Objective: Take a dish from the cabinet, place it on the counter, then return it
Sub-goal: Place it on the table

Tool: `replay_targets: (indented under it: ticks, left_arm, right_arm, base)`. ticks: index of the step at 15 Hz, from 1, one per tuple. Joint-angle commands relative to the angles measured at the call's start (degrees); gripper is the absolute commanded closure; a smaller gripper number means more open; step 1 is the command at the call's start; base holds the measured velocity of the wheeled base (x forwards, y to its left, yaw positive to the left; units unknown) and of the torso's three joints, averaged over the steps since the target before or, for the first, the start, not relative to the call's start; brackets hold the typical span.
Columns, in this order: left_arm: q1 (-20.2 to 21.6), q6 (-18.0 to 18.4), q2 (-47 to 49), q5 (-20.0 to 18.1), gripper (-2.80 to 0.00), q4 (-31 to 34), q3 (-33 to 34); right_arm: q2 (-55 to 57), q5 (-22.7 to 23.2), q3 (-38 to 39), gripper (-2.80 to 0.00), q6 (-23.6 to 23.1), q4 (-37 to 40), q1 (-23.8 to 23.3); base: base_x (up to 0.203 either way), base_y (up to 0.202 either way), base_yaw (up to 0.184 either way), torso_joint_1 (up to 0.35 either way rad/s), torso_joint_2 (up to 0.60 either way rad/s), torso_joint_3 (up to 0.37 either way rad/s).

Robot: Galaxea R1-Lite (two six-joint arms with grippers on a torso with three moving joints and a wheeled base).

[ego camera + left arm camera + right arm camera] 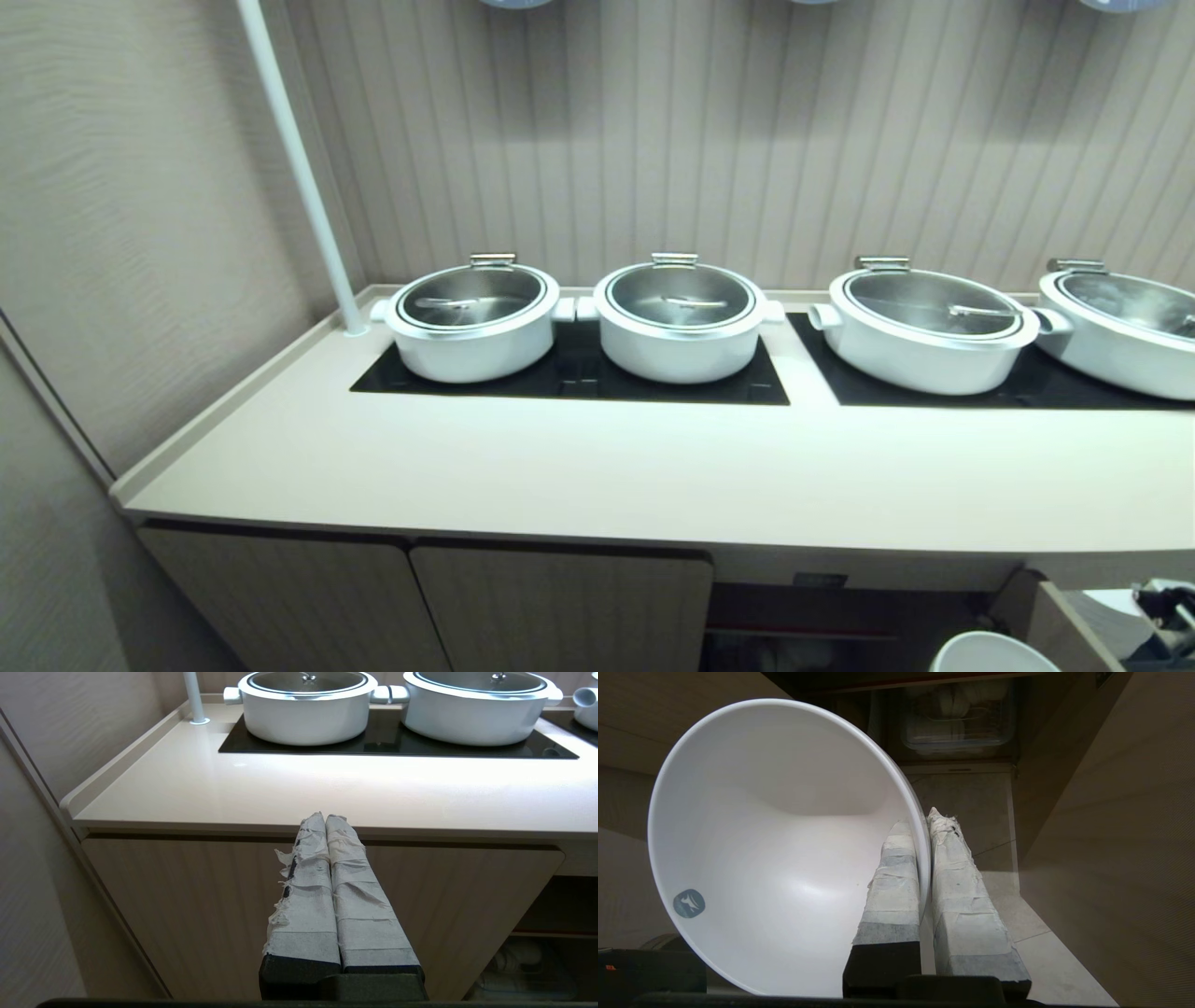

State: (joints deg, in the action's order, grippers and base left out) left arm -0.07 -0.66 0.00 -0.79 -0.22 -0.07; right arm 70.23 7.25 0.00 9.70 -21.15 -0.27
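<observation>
Right gripper (924, 826) is what I watch: its taped fingers (892, 882) are pinched on the rim of the dish (775, 849), one inside the wall and one outside, so I am carrying the white bowl by its edge alone. In the head view the bowl's rim shows at the lower edge, below the counter (597, 467) and in front of the open cabinet (803, 616), whose door (1046, 616) stands ajar beside it.

As I judge it, the step in hand is lifting the dish up to the counter. A rim pinch lets a deep bowl swing, so I would raise it slowly, clear the counter's front lip fully before moving inward, and aim for the bare strip in front of the black glass panels (569, 373), away from the lidded pots (471, 322). I would lower until the foot sits flat, then release.

Left gripper (325, 817) has its fingers pressed together on nothing, parked before a closed cabinet door.
</observation>
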Motion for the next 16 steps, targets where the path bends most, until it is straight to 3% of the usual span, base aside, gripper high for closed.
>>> replay_targets:
  ticks: [1, 16]
  left_arm:
    - [0.0, -0.04, 0.0, 0.0, 0.0, -0.04, -0.01]
    - [-0.01, -0.04, 0.0, 0.0, 0.0, -0.04, 0.03]
  right_arm:
    - [0.08, 0.05, 0.0, 0.0, 0.06, -0.21, 0.0]
    - [0.08, -0.04, 0.0, 0.0, 0.06, -0.39, 0.13]
  base:
    - [0.0, 0.0, 0.0, 0.082, -0.17, -0.083]
    - [0.0, 0.0, 0.0, 0.065, -0.13, -0.066]
